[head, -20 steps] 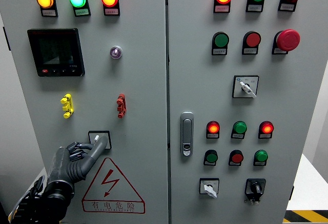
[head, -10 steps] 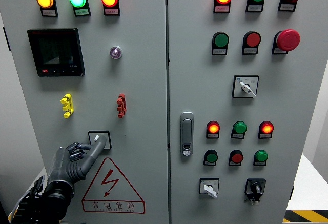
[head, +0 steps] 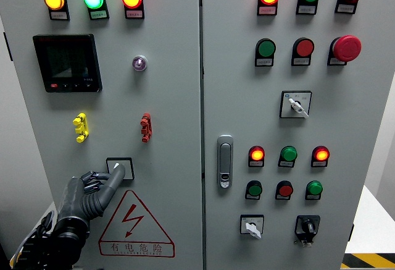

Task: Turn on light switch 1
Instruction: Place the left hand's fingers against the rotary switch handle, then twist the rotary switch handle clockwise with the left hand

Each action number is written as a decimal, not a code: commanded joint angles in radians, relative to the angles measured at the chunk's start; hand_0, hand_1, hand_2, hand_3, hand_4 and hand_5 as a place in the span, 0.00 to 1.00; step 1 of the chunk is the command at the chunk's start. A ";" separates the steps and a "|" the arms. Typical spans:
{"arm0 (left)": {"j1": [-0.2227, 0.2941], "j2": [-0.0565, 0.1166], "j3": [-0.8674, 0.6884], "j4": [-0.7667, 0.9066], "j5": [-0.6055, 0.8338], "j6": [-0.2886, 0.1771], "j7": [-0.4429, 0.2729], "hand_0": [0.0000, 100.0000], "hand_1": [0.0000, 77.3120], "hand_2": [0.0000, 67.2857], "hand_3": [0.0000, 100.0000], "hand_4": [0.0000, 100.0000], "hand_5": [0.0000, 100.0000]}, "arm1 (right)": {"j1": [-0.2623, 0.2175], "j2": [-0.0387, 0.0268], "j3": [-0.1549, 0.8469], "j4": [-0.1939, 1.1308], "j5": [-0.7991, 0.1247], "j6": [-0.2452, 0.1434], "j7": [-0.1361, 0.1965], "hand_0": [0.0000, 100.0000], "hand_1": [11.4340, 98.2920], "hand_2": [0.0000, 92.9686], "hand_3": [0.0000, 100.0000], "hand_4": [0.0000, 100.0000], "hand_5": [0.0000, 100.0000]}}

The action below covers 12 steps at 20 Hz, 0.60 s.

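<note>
A small switch in a square black-framed plate [head: 112, 161] sits on the left cabinet door, just above the warning triangle. Its white lever [head: 115, 167] shows at the plate's middle. My left hand [head: 99, 182], dark grey, comes up from the lower left. Its thumb [head: 118, 172] is stretched out with the tip lying on the switch plate beside the lever. The other fingers are curled in and hold nothing. The right hand does not show.
Yellow [head: 80, 127] and red [head: 145, 127] toggles sit above the switch, with a dark display [head: 66, 62] and three lit lamps higher up. The right door carries a latch handle [head: 225, 161], a red mushroom button [head: 347, 48], pushbuttons and rotary selectors [head: 295, 104].
The thumb tip has slid slightly left and down across the switch plate. The panel lamps look the same.
</note>
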 commanded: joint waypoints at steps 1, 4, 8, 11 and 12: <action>0.000 0.000 0.000 0.008 0.008 0.000 0.000 0.35 0.72 0.85 0.94 1.00 1.00 | 0.000 0.0001 0.000 -0.001 0.000 0.000 0.000 0.00 0.09 0.00 0.19 0.19 0.11; 0.000 0.000 0.000 0.008 0.008 0.000 0.000 0.35 0.72 0.85 0.94 1.00 1.00 | 0.000 0.0001 0.000 0.001 0.000 0.000 0.000 0.00 0.09 0.00 0.19 0.19 0.11; -0.006 0.000 0.000 0.012 0.008 0.000 0.000 0.43 0.70 0.85 0.94 1.00 1.00 | 0.000 0.0001 0.000 0.001 0.000 0.000 0.000 0.00 0.09 0.00 0.19 0.19 0.11; -0.016 -0.002 0.000 0.012 0.007 0.000 0.000 0.48 0.68 0.85 0.94 1.00 1.00 | 0.000 0.0001 0.000 -0.001 0.000 0.000 0.000 0.00 0.09 0.00 0.19 0.19 0.11; -0.016 -0.002 0.001 0.012 0.007 0.000 0.000 0.49 0.68 0.85 0.94 1.00 1.00 | 0.000 -0.0014 0.000 0.001 0.000 0.000 0.000 0.00 0.09 0.00 0.19 0.19 0.11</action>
